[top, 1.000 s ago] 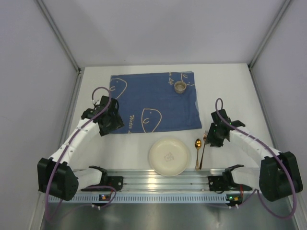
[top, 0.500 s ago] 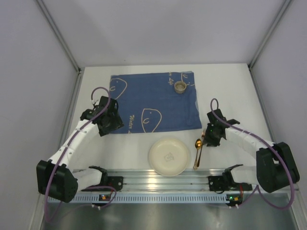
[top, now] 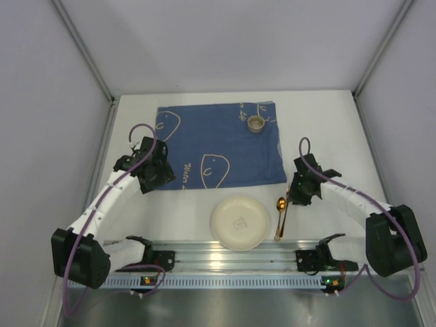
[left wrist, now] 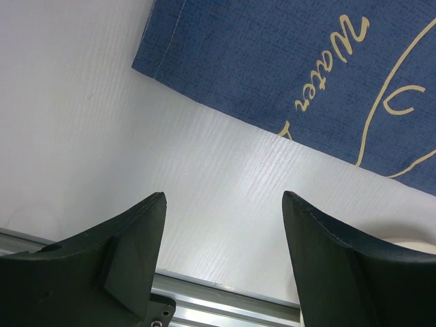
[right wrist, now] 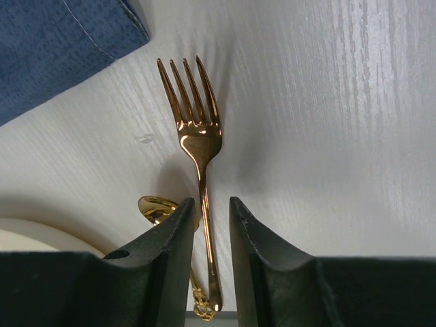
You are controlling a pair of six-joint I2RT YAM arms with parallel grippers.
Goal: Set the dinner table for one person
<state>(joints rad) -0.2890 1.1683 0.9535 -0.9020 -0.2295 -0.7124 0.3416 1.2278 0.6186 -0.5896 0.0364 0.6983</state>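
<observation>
Top external: small cup (top: pixel 256 122) on blue cloth (top: pixel 218 146), plate (top: pixel 228 211) beside spoon (top: pixel 281 204)

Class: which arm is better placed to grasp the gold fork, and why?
Right. The right fingers straddle the handle of the gold fork; the left fingers hang open by a corner of the blue cloth, across the plate from it.

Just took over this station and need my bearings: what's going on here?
The right gripper has its jaws close around the handle of the gold fork, beside the spoon and plate on the dinner table; a firm grip isn't clear. The left gripper hangs open over bare table by a corner of the blue cloth. A small cup sits on the cloth.
</observation>
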